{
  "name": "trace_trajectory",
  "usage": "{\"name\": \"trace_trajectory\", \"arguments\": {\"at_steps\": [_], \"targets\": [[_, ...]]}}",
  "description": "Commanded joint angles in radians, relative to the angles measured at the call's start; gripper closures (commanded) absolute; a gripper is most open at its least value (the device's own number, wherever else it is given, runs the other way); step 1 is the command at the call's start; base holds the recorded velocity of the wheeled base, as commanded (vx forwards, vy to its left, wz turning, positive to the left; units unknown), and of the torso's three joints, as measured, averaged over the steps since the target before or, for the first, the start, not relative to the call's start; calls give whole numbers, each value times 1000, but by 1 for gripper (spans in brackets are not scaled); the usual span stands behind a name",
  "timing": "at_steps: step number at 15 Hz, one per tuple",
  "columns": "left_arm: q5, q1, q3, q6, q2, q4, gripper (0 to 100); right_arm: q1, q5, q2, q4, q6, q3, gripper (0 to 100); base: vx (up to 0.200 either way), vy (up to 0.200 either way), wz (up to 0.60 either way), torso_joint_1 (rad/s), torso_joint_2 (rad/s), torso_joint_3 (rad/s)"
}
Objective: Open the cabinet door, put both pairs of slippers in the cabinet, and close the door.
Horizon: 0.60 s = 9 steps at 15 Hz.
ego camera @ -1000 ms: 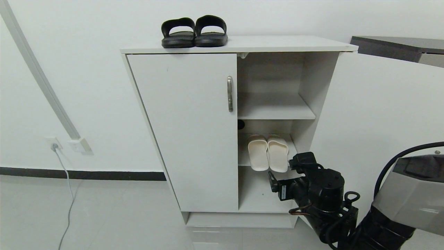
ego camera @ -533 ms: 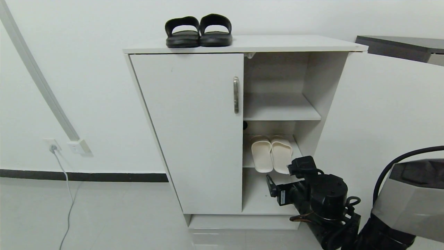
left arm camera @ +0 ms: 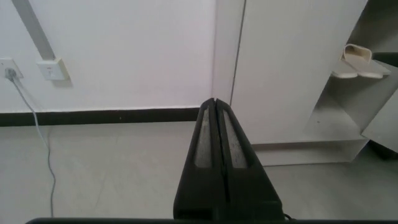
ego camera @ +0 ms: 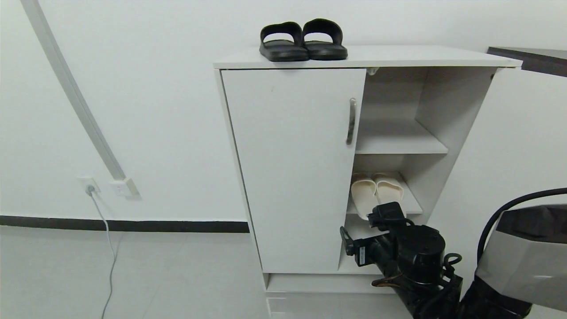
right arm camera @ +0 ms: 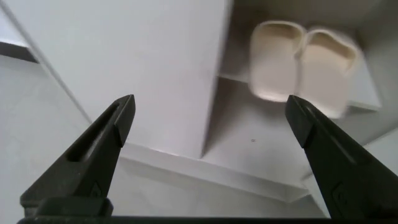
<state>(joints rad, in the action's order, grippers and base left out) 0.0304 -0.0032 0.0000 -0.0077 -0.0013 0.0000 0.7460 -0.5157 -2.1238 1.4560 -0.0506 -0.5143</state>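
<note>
Head view, two slipper pairs (ego camera: pixel 288 45), one cabinet (ego camera: pixel 294 168)

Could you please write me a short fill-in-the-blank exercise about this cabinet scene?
The black slippers sit on ___ of the cabinet.
The white slippers lie ___ the cabinet.
The right tool is ___.
The left tool is ___.
Missing words: top; inside; open; shut.
</note>
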Motion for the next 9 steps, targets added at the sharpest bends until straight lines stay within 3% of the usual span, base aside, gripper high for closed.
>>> {"name": "trace_trajectory", "arguments": {"at_steps": [1,7,9], "targets": [[0,0,0,0,1,0,100,1,-1,-18,1,0,11,0,0,200,0,-2,7,-2],[-1,0,0,-2,1,0,100,3,-1,-22,12,2,11,0,0,200,0,-2,4,4],[-1,0,0,-2,1,0,100,3,-1,-24,12,14,11,0,0,0,0,0,0,0]]}}
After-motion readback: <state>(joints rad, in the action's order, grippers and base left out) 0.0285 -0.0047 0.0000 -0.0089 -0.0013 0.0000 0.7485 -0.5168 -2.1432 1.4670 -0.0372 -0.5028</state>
